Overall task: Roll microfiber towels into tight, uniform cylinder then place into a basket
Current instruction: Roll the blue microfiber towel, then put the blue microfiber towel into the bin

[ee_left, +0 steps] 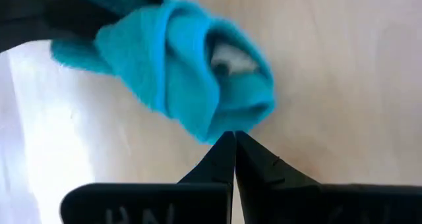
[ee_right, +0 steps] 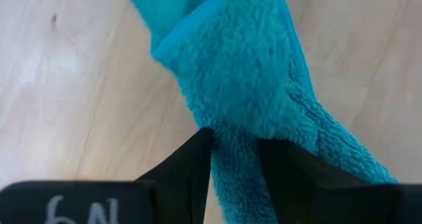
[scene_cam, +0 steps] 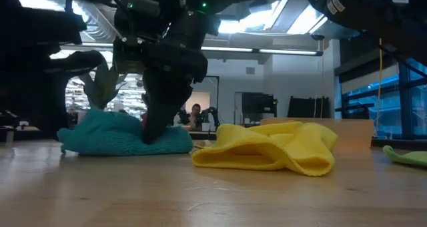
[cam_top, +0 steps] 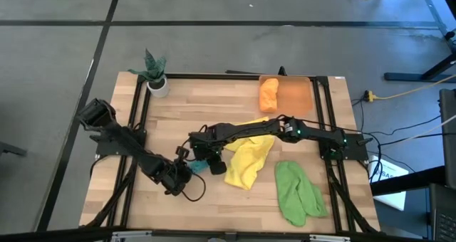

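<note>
Teal towel point(ee_right: 250, 105) lies bunched on wooden surface point(cam_top: 214, 213), near its middle, long axis roughly left-right in low view. Right claw point(ee_right: 234, 151) pinches fold of teal towel between its fingers. Left claw point(ee_left: 234, 148) pressed shut, tips at towel's rolled end, holding nothing. Left wrist view alone shows loose spiral of that end. Yellow towel point(cam_top: 249, 160) crumpled just beside; green towel point(cam_top: 296, 192) well apart. Basket point(cam_top: 293, 94) at far edge holds orange towel point(cam_top: 268, 94).
</note>
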`<action>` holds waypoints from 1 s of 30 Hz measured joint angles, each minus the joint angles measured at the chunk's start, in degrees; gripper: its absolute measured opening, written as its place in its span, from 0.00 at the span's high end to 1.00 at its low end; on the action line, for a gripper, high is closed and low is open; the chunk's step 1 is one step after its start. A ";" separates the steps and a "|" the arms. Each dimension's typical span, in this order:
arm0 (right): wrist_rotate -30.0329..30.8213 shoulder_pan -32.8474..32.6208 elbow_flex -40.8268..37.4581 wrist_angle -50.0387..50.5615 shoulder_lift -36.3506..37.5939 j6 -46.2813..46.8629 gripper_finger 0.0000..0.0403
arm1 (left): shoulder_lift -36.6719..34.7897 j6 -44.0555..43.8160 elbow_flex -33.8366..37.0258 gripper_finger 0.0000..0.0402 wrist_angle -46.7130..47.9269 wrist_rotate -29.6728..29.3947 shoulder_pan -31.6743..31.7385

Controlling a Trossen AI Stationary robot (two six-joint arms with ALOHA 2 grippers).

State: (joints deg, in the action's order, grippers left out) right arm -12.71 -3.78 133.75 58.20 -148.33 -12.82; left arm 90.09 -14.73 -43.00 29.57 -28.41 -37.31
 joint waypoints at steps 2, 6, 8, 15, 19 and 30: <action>-0.02 0.04 0.00 0.04 -0.11 -0.31 0.68 | -0.54 -0.53 -0.02 0.99 2.02 -0.53 -0.37; 0.00 0.04 0.00 -0.05 -0.11 0.01 0.68 | -0.74 -3.27 -0.04 0.99 5.50 -0.94 -0.95; 0.01 0.04 0.00 -0.16 -0.11 0.54 0.68 | -0.88 -5.00 -0.11 0.99 7.41 -1.54 -0.97; 0.14 0.01 0.00 -0.57 -0.11 0.47 0.68 | -3.46 -12.95 -0.15 0.99 15.33 -2.03 -1.40; 0.24 0.04 -0.02 -1.33 -0.15 0.18 0.68 | -5.84 -15.51 -0.17 0.99 17.44 -2.18 -2.73; 1.54 -0.01 -0.04 -1.83 -0.17 -1.25 0.68 | -11.69 -18.76 -0.26 0.99 18.02 -2.55 -6.99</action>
State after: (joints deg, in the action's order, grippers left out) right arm -11.17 -3.80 133.71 56.37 -148.51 -14.07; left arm 78.41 -33.49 -43.27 47.59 -30.96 -44.31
